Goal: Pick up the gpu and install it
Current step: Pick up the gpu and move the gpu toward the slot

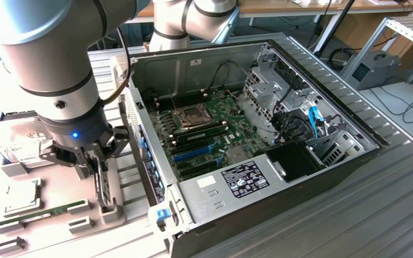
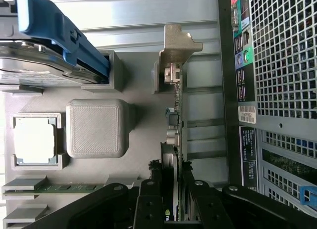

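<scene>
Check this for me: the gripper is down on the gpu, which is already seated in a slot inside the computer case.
Wrong on one point. The gpu is not in the computer case: it stands on edge in the gray tray outside it, as the wrist view shows. The gripper is down on it.

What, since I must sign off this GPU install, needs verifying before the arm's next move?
1. Gripper astride the thin green GPU card with silver end bracket: ok.
2. Fingers closed on both card faces: ok.
3. Card upright on edge in the grey plastic holder tray: ok.
4. Blue expansion slots in the open black computer case unobstructed: ok.
5. Rear bracket opening in the case free: cannot tell.
6. Silver hard drive apart from the card: ok.
</scene>
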### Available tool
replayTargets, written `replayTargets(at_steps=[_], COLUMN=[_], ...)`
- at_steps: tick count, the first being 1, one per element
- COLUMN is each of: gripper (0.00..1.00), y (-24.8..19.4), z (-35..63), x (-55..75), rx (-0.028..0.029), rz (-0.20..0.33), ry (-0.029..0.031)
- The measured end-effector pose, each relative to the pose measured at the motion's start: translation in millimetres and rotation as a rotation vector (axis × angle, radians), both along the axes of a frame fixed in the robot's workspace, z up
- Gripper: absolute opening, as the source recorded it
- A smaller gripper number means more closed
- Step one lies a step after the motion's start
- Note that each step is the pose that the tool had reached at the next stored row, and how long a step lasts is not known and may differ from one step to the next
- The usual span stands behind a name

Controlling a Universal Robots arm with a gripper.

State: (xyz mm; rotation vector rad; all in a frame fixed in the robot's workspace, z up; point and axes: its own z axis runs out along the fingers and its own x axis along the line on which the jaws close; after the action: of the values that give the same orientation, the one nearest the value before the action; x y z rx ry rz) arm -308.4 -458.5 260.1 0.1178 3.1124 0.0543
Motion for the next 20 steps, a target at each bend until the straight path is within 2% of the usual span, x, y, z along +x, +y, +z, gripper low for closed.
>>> replayTargets(at_steps=[20], gripper=[0.26], y=[0.5], z=[4.7], x=[0.0], rx=[0.0], rz=[0.0], ry=[0.0])
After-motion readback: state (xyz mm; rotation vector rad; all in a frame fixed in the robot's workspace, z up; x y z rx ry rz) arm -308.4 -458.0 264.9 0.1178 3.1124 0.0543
